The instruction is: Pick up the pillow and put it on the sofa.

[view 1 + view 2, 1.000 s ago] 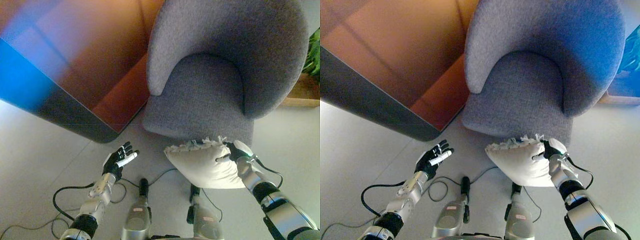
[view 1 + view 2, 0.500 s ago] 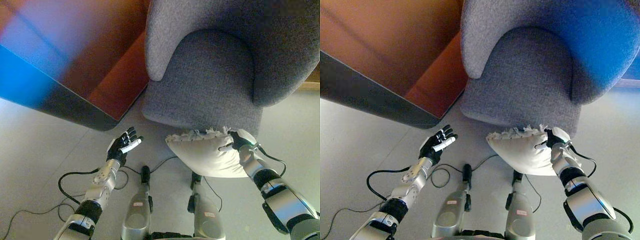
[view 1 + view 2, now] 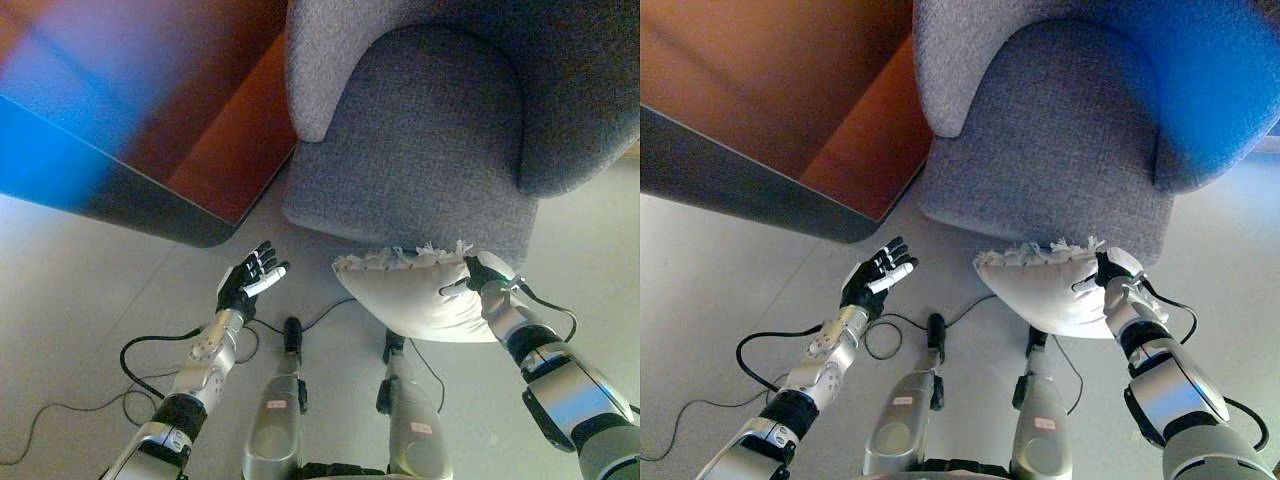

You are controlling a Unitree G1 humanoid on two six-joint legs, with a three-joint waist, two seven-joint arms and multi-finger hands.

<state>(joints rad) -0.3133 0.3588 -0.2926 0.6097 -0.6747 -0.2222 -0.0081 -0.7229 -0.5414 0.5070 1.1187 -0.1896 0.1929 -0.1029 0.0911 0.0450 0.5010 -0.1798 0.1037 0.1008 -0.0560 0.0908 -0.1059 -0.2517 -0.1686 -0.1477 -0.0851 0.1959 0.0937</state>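
A white pillow (image 3: 415, 297) with a fringed edge hangs in the air just in front of the grey sofa chair (image 3: 430, 140), its top edge level with the seat's front rim. My right hand (image 3: 482, 276) is shut on the pillow's right corner and carries it. My left hand (image 3: 247, 281) is open and empty, palm up, above the floor to the left of the pillow. The pillow (image 3: 1050, 287) and both hands also show in the right eye view.
A dark-edged brown table or cabinet (image 3: 150, 130) stands to the left of the chair, close to its left arm. Pale floor (image 3: 70, 290) lies below and to the left.
The whole view has shifted closer to the chair. The pillow and my right hand have come down slightly near the seat's front edge. My left hand keeps its open pose.
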